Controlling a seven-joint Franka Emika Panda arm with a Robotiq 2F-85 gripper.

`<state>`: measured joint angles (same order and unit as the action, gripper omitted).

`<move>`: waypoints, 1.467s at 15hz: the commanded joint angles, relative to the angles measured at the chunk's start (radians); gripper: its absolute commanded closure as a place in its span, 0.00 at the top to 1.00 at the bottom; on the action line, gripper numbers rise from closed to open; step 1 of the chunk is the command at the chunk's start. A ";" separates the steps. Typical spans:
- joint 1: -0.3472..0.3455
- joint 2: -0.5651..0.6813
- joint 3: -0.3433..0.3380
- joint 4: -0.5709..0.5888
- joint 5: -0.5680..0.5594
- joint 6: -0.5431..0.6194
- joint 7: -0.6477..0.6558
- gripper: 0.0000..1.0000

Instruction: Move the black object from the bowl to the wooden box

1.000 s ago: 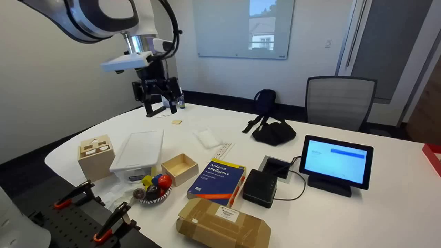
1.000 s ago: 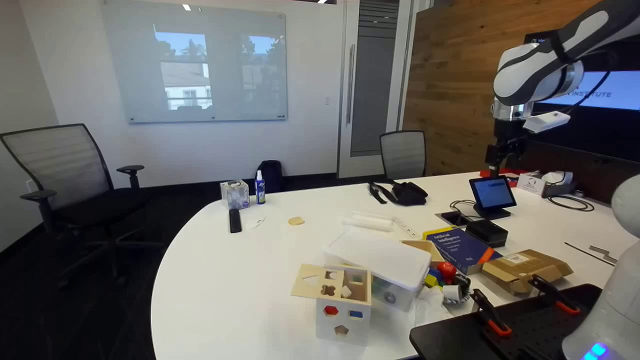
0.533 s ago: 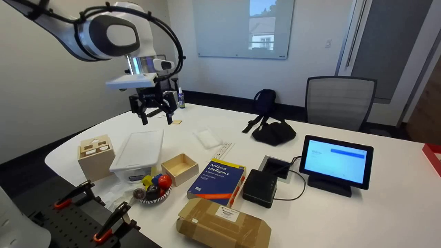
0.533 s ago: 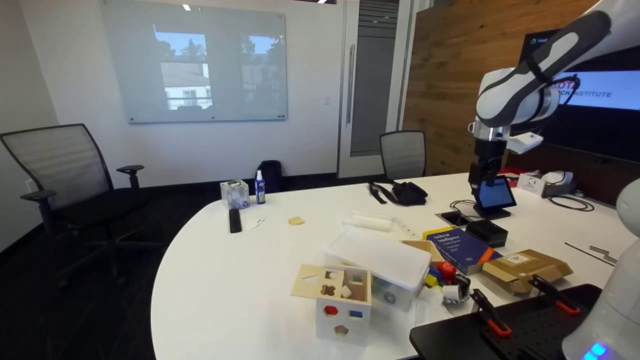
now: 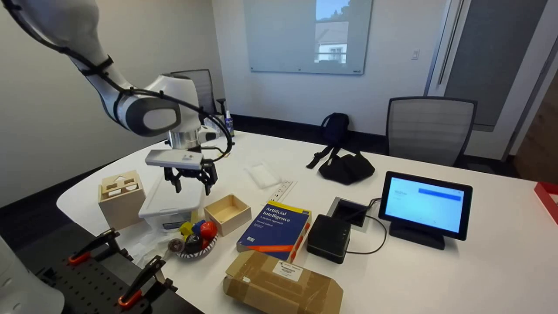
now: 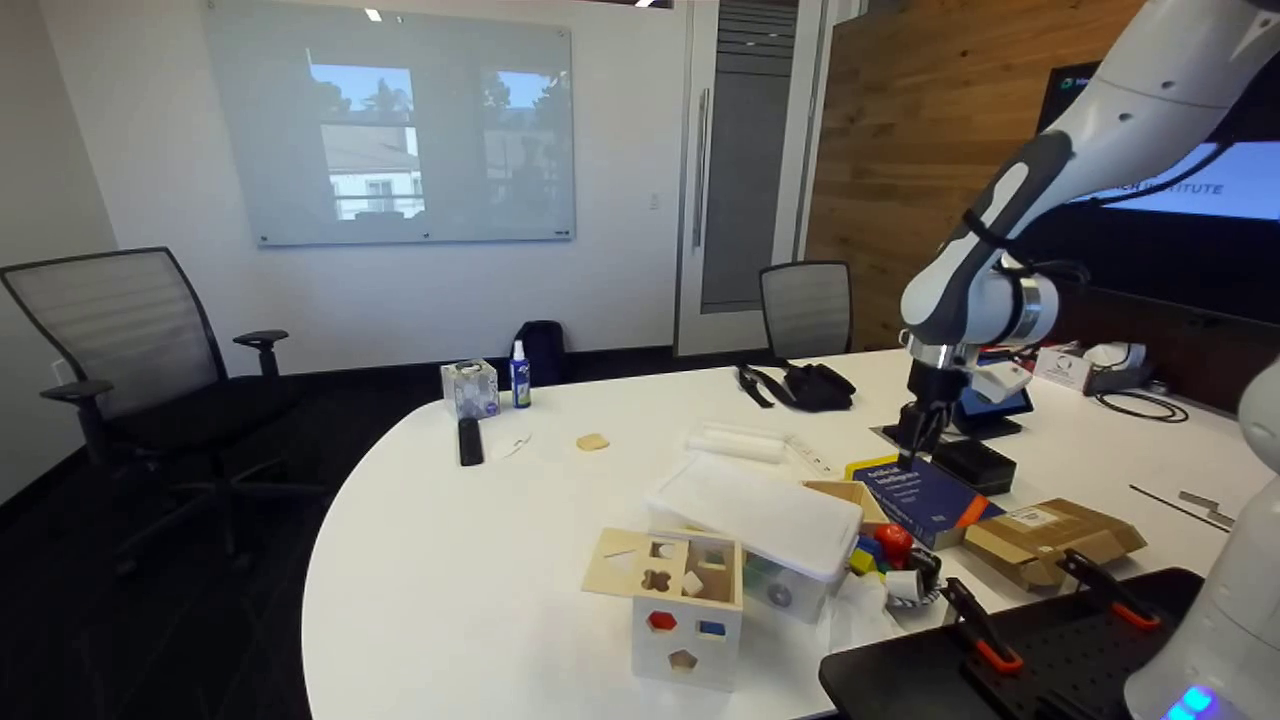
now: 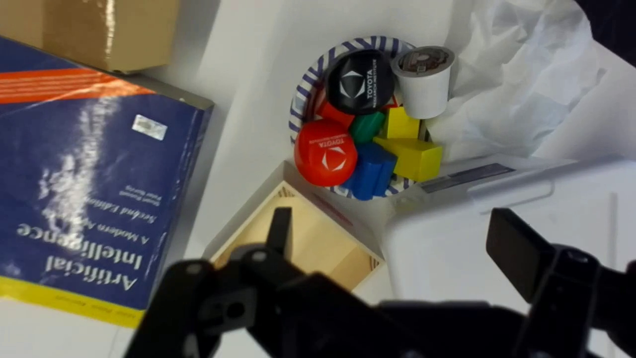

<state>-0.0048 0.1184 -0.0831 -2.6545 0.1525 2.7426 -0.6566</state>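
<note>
In bowl (image 7: 299, 102), blk obj. (image 7: 359, 82) is being crowded by pod (image 7: 425, 92) & red ball (image 7: 325, 154); end effector (image 7: 391, 226) is being held wide.

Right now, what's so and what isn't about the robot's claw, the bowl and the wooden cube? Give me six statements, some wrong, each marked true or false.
The gripper is open. True.
The black object lies in the bowl. True.
The gripper is holding the black object. False: it holds nothing.
The bowl is solid black. False: its rim is striped.
The wooden cube has cut-outs in its side and its top. True.
The wooden cube stands on the book. False: it stands on the table.
</note>
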 commanded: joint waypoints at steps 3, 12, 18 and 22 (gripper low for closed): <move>-0.147 0.202 0.159 0.043 0.175 0.081 -0.181 1.00; -0.247 0.366 0.171 0.080 0.019 0.125 -0.071 1.00; -0.260 0.444 0.192 0.116 -0.051 0.138 -0.018 1.00; -0.251 0.474 0.187 0.139 -0.108 0.136 0.041 1.00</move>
<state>-0.2527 0.5728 0.0974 -2.5299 0.0870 2.8600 -0.6705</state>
